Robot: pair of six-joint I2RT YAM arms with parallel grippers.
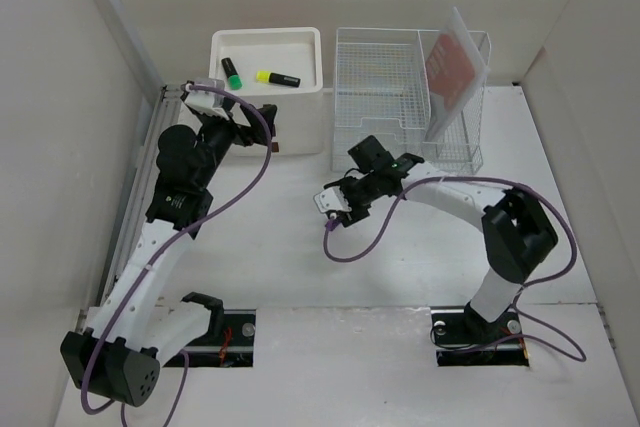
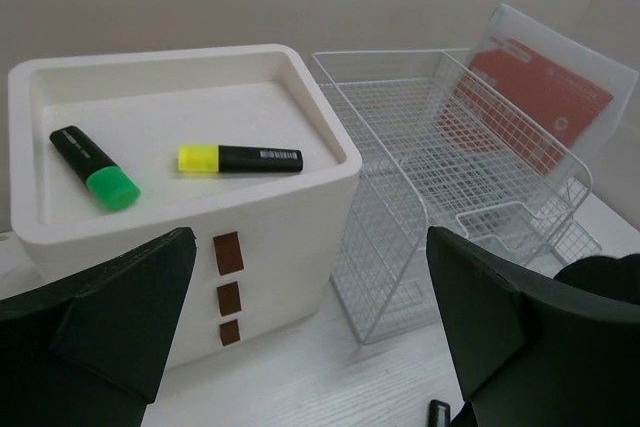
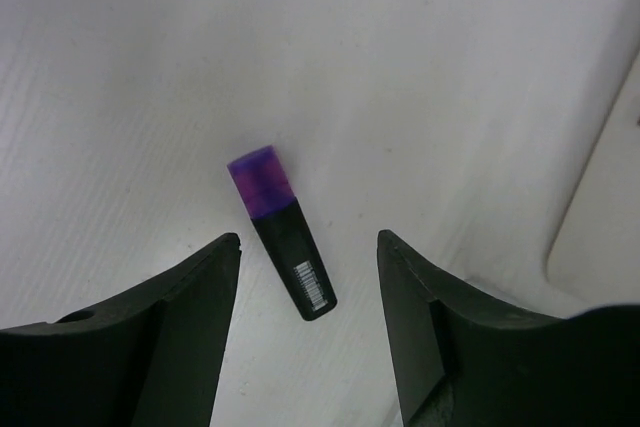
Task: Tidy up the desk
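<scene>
Right gripper (image 3: 308, 242) has its jaws spread, nothing in them, straddling from above a short black plastic highlighter with a purple cap (image 3: 283, 232). Highlighter lies flat on the large matte white desk (image 1: 300, 267), mid-desk, just near of the white wire-mesh rack (image 1: 380, 77). In the right wrist view its long axis runs across the closing line, cap end away from the camera. It's hidden in the top view. Likely light, stiff and a bit slick, so pinch the black barrel mid-length. Desk itself is rigid and flat, face up, filling the scene; it's not for grasping, and its long axis can't be told. Left gripper (image 2: 310, 237) is also spread and empty, far left by the cream drawer box (image 1: 316, 67), whose tray top holds a green-capped highlighter (image 1: 231, 73) and a yellow-capped highlighter (image 1: 277, 78).
</scene>
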